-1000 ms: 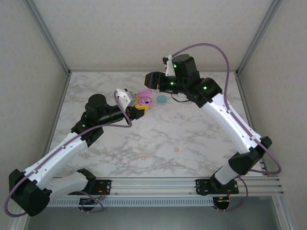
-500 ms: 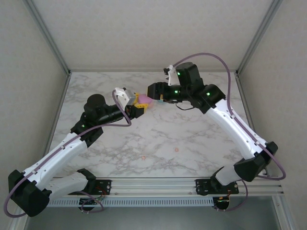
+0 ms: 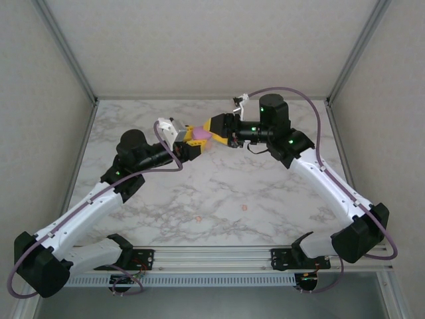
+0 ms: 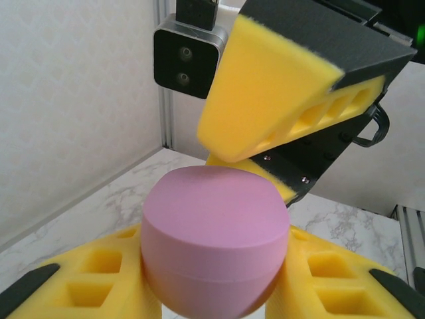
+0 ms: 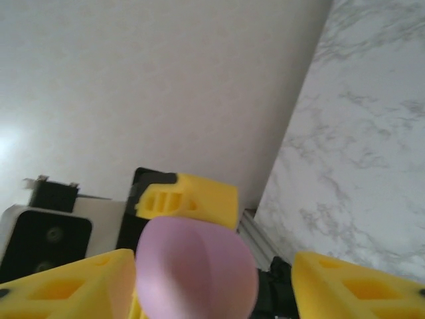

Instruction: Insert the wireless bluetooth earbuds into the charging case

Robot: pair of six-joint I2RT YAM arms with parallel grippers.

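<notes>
My left gripper (image 3: 196,137) is shut on a pink oval charging case (image 3: 201,134), raised above the back of the table. In the left wrist view the case (image 4: 216,232) sits between my yellow fingers (image 4: 86,282), its lid down on a thin seam. My right gripper (image 3: 212,127) faces it from the right, open, one finger (image 4: 272,86) over the case. In the right wrist view the case (image 5: 196,276) lies between the fingers (image 5: 358,286), with a gap on the right side. Two tiny orange-pink earbuds (image 3: 198,218) (image 3: 244,207) lie on the table near the front.
The marble table (image 3: 265,193) is walled by white panels with metal posts (image 3: 66,50) at the back corners. The arms' base rail (image 3: 219,256) runs along the near edge.
My right gripper has turned and moved toward the front until its fingers straddle the pink case. The left gripper has kept its hold and barely moved.
</notes>
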